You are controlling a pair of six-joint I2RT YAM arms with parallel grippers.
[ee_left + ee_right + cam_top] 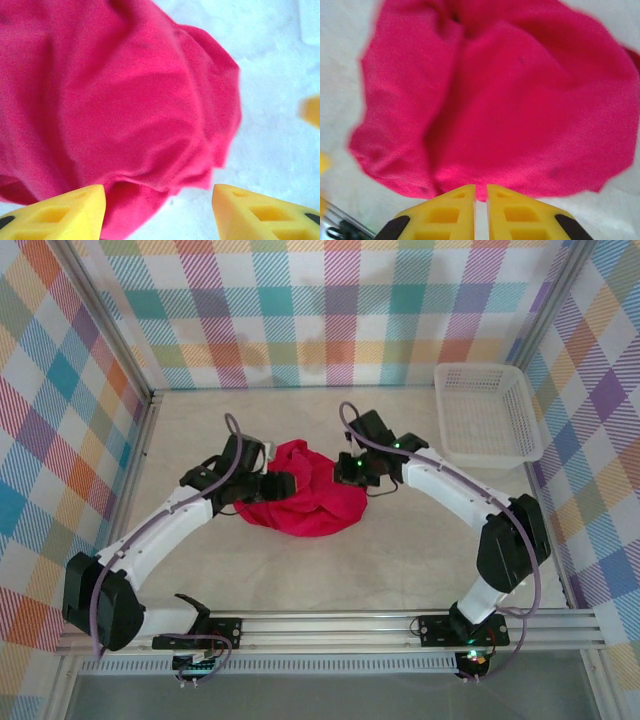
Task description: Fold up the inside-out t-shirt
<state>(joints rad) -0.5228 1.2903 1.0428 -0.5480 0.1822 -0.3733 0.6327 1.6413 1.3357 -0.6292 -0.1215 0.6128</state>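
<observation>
The red t-shirt (300,502) lies in a crumpled heap on the table (330,575) between the two grippers, its edge just ahead of each set of fingertips. The left gripper (159,194) has its fingers apart and empty; the right gripper (481,190) has its fingers almost together, holding nothing. Each should probably pinch one layer at an outer edge and spread the heap flat before folding.

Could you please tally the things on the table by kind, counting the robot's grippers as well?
bright red cloth t-shirt: 1
white plastic mesh basket: 1
yellow-fingered grippers: 2 (left gripper, right gripper)
Total: 4
</observation>
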